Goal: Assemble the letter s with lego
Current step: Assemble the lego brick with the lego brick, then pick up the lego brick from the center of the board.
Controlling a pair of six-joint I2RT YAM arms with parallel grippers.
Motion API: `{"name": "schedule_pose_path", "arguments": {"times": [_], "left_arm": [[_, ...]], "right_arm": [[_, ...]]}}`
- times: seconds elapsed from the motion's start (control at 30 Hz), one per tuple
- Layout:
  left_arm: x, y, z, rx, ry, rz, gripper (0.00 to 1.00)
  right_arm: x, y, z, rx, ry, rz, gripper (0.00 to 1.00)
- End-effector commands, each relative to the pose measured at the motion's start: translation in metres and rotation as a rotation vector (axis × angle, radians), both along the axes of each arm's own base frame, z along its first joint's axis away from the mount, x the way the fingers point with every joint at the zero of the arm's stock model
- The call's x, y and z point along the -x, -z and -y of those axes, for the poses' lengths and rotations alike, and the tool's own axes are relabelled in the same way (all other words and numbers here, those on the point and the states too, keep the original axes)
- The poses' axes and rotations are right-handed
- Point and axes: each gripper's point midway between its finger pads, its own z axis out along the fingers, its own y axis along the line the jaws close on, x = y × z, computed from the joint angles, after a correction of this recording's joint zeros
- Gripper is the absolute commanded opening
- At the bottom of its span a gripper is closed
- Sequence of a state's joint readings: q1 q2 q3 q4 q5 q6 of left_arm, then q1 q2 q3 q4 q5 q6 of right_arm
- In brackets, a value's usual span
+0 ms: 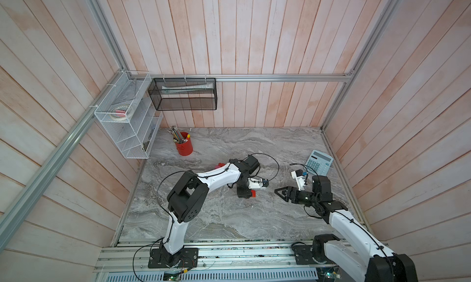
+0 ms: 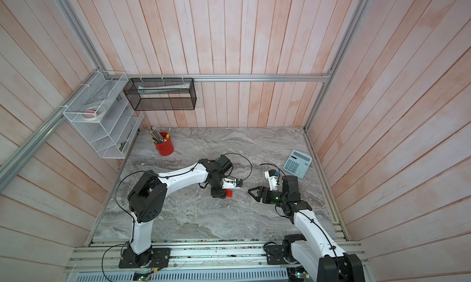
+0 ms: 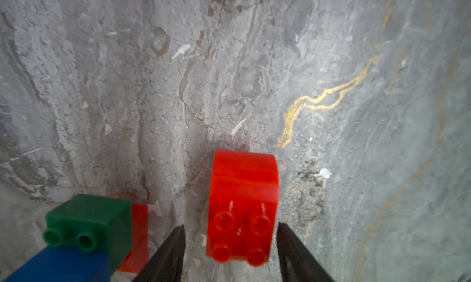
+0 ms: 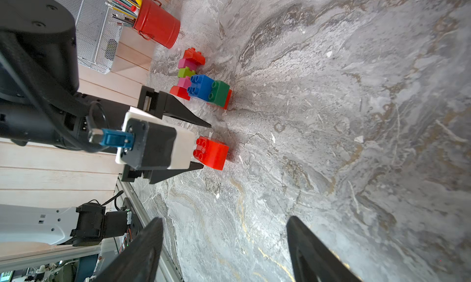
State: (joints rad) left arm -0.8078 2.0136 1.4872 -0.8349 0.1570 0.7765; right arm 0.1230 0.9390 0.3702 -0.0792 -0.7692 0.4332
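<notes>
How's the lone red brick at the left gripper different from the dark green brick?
The red brick stands alone on the table; the dark green brick sits stacked on a second red brick, beside a blue brick. Red shows four studs, green two. The open left gripper straddles red only. Both stand studs up.

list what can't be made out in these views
- Lego cluster: top views, nearly all hidden under the left arm.
- Blue brick: left wrist view, cut off by the picture's edge.
- Calculator digits: top views, too small to read.
</notes>
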Motion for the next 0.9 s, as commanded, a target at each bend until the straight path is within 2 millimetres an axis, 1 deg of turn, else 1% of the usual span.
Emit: {"name": "schedule_pose_path", "arguments": {"times": [0.0, 0.13, 0.3, 0.4, 0.5, 0.53, 0.7, 0.87], "left_arm": [[0.003, -0.006, 0.003, 0.050, 0.034, 0.002, 0.61], [0.003, 0.000, 0.001, 0.036, 0.036, -0.004, 0.61], [-0.002, 0.002, 0.003, 0.053, 0.033, 0.014, 0.57], [-0.001, 0.006, 0.003, 0.050, 0.036, 0.007, 0.54], [0.000, 0.009, 0.003, 0.044, 0.037, 0.000, 0.53], [0.000, 0.009, 0.003, 0.047, 0.036, -0.001, 0.52], [0.001, 0.009, 0.001, 0.046, 0.033, -0.005, 0.40], [0.004, 0.013, -0.005, 0.028, 0.028, -0.020, 0.38]], "right_arm": [[-0.001, -0.013, -0.004, -0.007, -0.030, 0.036, 0.78], [-0.001, -0.012, -0.004, -0.007, -0.030, 0.035, 0.78], [0.001, -0.010, -0.004, -0.008, -0.029, 0.030, 0.78], [0.001, -0.010, -0.004, -0.006, -0.029, 0.031, 0.78], [0.000, -0.011, -0.003, -0.007, -0.028, 0.031, 0.78], [0.000, -0.011, -0.003, -0.007, -0.027, 0.029, 0.78], [0.000, -0.011, -0.004, -0.007, -0.028, 0.031, 0.78], [0.000, -0.011, -0.004, -0.009, -0.029, 0.032, 0.78]]}}
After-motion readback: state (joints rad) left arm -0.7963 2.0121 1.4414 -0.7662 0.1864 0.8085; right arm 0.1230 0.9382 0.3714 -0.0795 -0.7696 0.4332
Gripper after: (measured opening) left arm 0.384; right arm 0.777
